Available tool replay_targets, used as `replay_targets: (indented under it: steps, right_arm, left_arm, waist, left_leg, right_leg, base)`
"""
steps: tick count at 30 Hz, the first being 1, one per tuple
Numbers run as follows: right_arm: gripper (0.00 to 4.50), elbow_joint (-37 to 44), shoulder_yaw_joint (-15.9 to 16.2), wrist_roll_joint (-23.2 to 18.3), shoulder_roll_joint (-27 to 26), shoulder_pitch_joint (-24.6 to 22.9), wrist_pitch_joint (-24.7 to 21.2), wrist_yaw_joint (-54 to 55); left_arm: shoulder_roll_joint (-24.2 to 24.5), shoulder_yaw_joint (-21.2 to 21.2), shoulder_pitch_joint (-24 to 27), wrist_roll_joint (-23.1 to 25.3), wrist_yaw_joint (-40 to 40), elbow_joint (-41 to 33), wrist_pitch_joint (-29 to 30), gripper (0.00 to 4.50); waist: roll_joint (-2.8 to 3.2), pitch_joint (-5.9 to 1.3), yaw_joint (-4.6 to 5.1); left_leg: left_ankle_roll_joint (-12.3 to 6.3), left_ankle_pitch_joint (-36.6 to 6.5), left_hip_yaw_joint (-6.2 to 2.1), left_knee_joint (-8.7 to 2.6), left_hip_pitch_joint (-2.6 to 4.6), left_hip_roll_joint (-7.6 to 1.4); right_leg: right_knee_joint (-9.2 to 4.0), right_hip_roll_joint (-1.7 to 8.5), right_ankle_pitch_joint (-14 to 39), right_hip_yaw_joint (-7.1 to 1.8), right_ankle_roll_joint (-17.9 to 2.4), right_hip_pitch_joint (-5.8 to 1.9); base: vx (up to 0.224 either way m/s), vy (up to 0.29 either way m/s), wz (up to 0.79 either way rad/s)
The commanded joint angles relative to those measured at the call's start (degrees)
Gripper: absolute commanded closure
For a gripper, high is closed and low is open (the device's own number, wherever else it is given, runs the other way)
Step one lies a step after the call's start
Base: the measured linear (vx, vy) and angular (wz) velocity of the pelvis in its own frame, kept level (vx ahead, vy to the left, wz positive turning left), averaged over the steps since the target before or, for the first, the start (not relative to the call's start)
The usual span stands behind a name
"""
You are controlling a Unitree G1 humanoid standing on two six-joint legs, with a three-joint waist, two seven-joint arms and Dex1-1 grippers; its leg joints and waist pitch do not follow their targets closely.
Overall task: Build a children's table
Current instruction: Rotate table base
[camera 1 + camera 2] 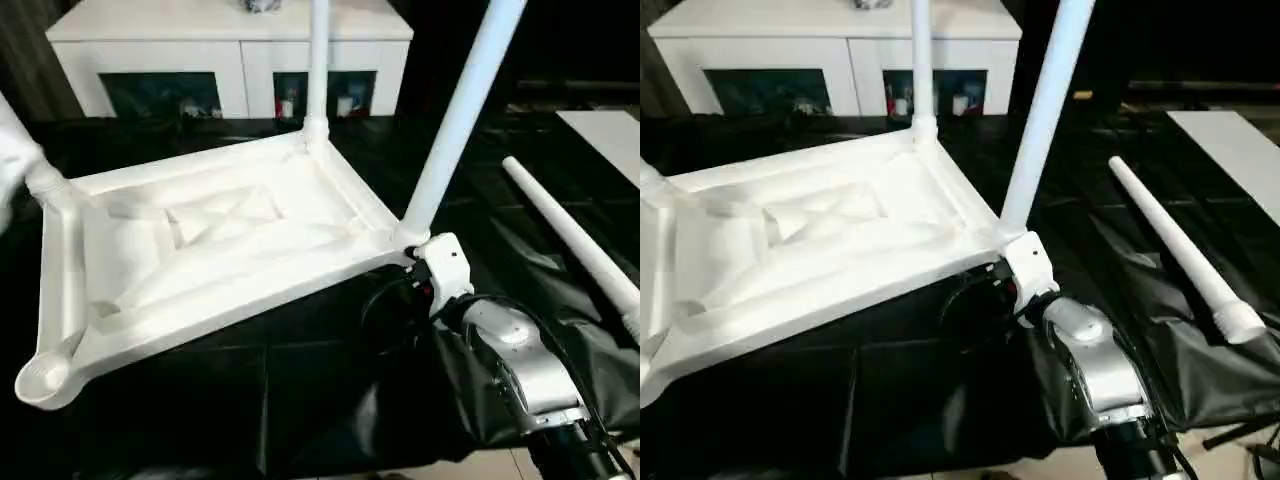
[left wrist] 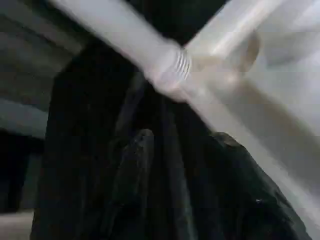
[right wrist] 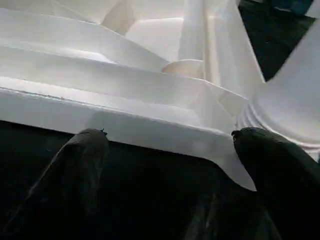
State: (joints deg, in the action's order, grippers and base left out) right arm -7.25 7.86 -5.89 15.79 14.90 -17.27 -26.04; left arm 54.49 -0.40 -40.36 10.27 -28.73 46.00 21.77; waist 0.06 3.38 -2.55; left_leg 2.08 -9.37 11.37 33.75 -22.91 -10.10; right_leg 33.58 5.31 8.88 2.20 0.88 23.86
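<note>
The children's table's white tabletop [image 1: 215, 245] lies upside down and tilted on black cloth, ribbed underside up. One leg [image 1: 318, 60] stands in the far corner, another leg [image 1: 462, 110] in the right corner, and a third leg [image 1: 22, 145] rises from the left corner. The near-left socket [image 1: 40, 378] holds nothing. A loose leg [image 1: 575, 235] lies on the cloth to the right. My right gripper [image 3: 167, 137] is open, its fingers [image 3: 82, 152] wide apart at the rim just below the right corner. My left gripper [image 2: 182, 137] is open a little short of the left leg's threaded end [image 2: 172, 67].
A white cabinet [image 1: 230, 40] with dark glass doors stands behind the work. A white panel [image 1: 610, 130] lies at the far right. Black cloth [image 1: 300, 400] covers the ground, bunched up around my right forearm [image 1: 520, 365].
</note>
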Motion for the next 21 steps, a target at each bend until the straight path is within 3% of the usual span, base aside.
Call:
replay_targets:
  steps: [1,6,11,14,19,20,21]
  right_arm:
    - [0.00,-0.7,-0.2,0.7,0.1,0.4,0.1,0.6]
    - [0.00,-1.9,0.0,1.5,-0.2,0.5,0.6,1.0]
    - [0.00,-5.6,0.1,2.6,-1.5,2.3,2.0,3.0]
    - [0.00,-7.3,0.2,2.5,-2.3,3.3,2.5,3.2]
    - [0.00,-12.0,0.3,2.3,-4.7,5.6,4.6,2.9]
    - [0.00,-14.0,0.7,2.6,-5.4,6.4,5.4,2.6]
    - [0.00,-15.9,1.3,2.8,-6.2,7.2,6.2,2.4]
  left_arm:
    - [1.0,-2.1,1.1,2.9,1.1,4.1,-0.3,2.60]
    - [-0.6,-4.5,3.0,3.2,-2.0,8.5,-1.4,2.60]
    - [-2.3,-6.8,5.5,2.8,-9.2,7.2,1.2,2.60]
    - [-2.6,-6.8,5.3,3.0,-9.8,7.9,0.4,2.60]
    - [-3.0,-7.7,6.1,1.2,-16.5,4.9,-0.7,2.60]
    - [-2.6,-9.0,7.8,0.5,-21.0,1.3,-0.9,2.60]
    - [-2.3,-10.3,9.8,-0.4,-25.5,-2.9,-1.1,2.60]
  waist:
    - [1.04,-3.34,0.15]
    - [1.18,-3.27,0.41]
    - [1.52,-3.11,0.35]
    - [1.31,-2.95,0.64]
    - [1.37,-2.95,0.42]
    - [1.12,-2.89,0.34]
    - [1.18,-3.05,0.24]
  left_leg:
    - [3.53,-21.4,-1.63,-5.03,2.57,-2.53]
    - [3.87,-22.7,-1.78,-5.19,2.56,-2.54]
    - [4.82,-25.3,-1.93,-5.35,2.85,-2.72]
    - [4.57,-26.6,-2.00,-5.40,2.75,-2.64]
    - [4.85,-27.1,-2.03,-5.46,3.11,-2.89]
    - [4.89,-27.0,-1.91,-5.50,3.16,-2.88]
    - [5.03,-26.4,-2.24,-5.49,2.97,-3.13]
  right_leg:
    - [-3.10,2.19,13.2,-1.88,-10.3,-1.27]
    - [-3.25,2.46,14.2,-1.93,-10.6,-1.25]
    - [-3.47,2.68,15.7,-2.00,-11.3,-0.90]
    - [-3.56,2.64,16.6,-1.96,-11.2,-1.04]
    - [-3.75,2.81,17.7,-2.10,-11.2,-0.70]
    - [-3.77,2.66,17.5,-2.10,-11.3,-0.59]
    - [-3.51,3.21,17.0,-2.20,-11.5,-0.92]
  base:
    - [0.000,0.000,0.00]
    - [0.000,0.000,0.00]
    - [0.000,0.000,0.00]
    - [0.000,0.000,0.00]
    - [0.000,0.000,0.00]
    - [0.000,0.000,0.00]
    - [0.000,0.000,0.00]
